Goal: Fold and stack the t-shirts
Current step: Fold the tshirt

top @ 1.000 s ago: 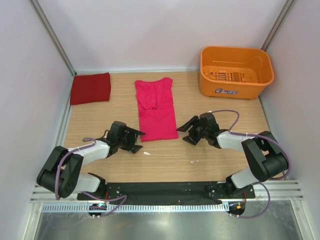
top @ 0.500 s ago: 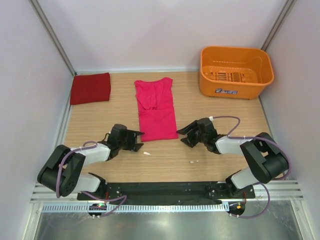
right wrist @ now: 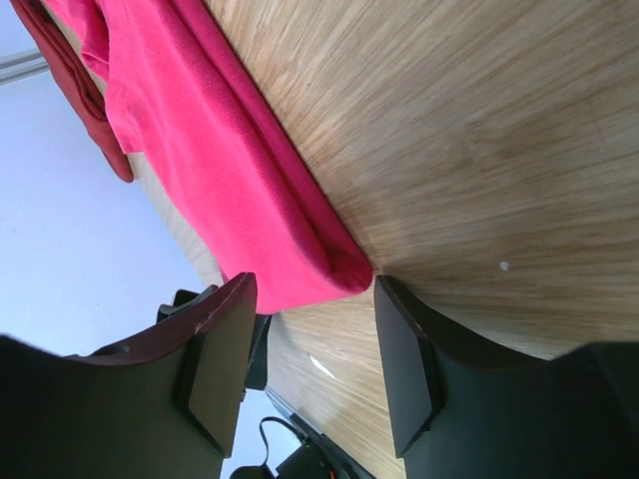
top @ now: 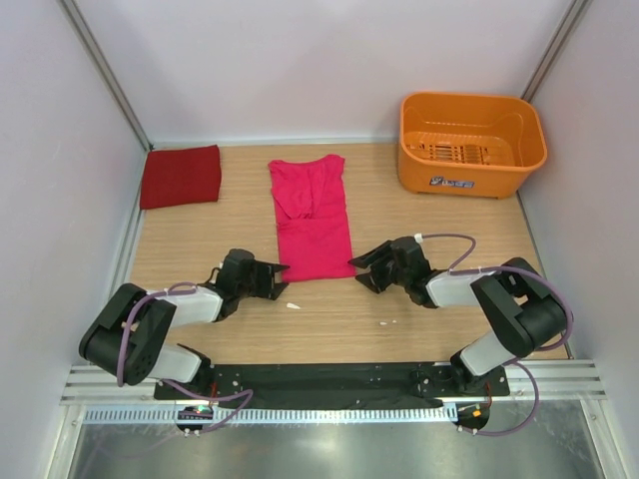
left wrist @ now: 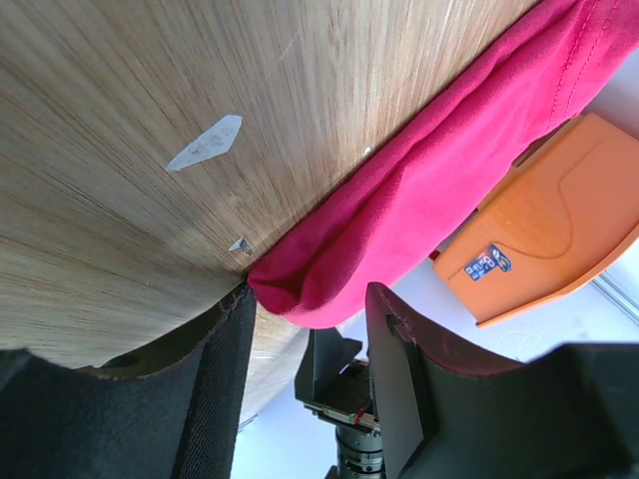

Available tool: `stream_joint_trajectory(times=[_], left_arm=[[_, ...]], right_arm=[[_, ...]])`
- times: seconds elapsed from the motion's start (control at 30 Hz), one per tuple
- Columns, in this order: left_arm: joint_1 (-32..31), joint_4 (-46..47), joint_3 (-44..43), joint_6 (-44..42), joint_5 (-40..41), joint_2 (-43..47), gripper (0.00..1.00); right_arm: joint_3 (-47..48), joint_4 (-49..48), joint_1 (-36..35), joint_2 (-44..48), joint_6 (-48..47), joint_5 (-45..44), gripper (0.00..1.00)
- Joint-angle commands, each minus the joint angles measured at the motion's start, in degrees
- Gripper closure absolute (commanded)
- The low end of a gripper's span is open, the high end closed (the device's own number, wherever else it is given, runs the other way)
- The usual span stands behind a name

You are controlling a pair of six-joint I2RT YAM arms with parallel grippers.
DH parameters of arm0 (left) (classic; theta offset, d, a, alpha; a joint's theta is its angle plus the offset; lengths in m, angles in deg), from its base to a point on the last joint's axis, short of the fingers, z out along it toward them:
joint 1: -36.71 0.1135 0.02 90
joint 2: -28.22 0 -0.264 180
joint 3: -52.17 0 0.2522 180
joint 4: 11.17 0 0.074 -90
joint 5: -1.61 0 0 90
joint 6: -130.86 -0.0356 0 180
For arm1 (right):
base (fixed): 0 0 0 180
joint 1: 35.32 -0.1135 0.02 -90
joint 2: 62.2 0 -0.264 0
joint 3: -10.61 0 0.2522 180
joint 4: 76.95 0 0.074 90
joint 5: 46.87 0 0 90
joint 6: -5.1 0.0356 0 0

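The magenta-pink t-shirt (top: 312,222) lies mid-table as a long narrow strip, collar end far. The crimson t-shirt (top: 181,176) rests as a flat rectangle at the far left. My left gripper (top: 277,278) lies low at the pink shirt's near left corner. In the left wrist view that corner (left wrist: 318,284) pokes between the open fingertips, with a gap on each side of my left gripper (left wrist: 308,334). My right gripper (top: 361,271) is at the near right corner. There the folded pink edge (right wrist: 334,267) sits between the open tips of my right gripper (right wrist: 312,334).
An orange plastic basket (top: 469,143) stands at the far right, also in the left wrist view as the basket (left wrist: 544,230). Small white scraps (top: 293,305) lie on the wood near the arms. White walls close in on the table on three sides.
Both grippers have slid inward along the table to the pink shirt's near corners, and both pairs of jaws have narrowed. The shirts have not moved.
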Motion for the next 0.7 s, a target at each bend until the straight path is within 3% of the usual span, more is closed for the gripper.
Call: stream_joint_trajectory(times=[0.0, 0.17, 0.37, 0.47, 0.5, 0.53, 0.6, 0.67], left_arm=[[-0.06, -7.09, 2.15, -1.42, 5.35, -0.98, 0.5], [-0.06, -6.38, 2.41, -1.68, 5.26, -1.86, 0.54], [-0.06, -3.31, 3.55, -1.59, 5.26, -3.53, 0.65], [-0.06, -0.94, 4.08, -1.59, 4.91, -4.94, 0.76], [0.03, -0.41, 4.26, -1.59, 4.82, -5.11, 0.78], [0.03, 0.03, 4.26, -1.85, 4.82, -5.29, 0.8], [0.03, -0.4, 4.0, -2.64, 4.91, -5.2, 0.97], [0.03, -2.42, 2.86, -5.44, 4.82, -4.5, 1.0]], right_arm=[[-1.24, 1.69, -0.45, -2.84, -0.1, -2.48, 0.44], [-1.33, 0.28, -0.45, -5.57, 0.25, -1.42, 0.5], [-2.21, 0.02, -0.54, -6.89, 0.25, -1.6, 0.6], [-2.21, -0.42, -0.54, -8.03, -0.19, -1.07, 0.74], [-2.21, -0.77, -0.54, -8.29, -0.45, -0.89, 0.86], [-2.21, -0.6, -0.54, -8.38, -0.89, -0.8, 0.91], [-1.68, 0.36, -0.54, -8.3, -2.72, -0.1, 0.99], [-1.15, 1.33, -0.54, -7.86, -4.4, 0.51, 0.99]])
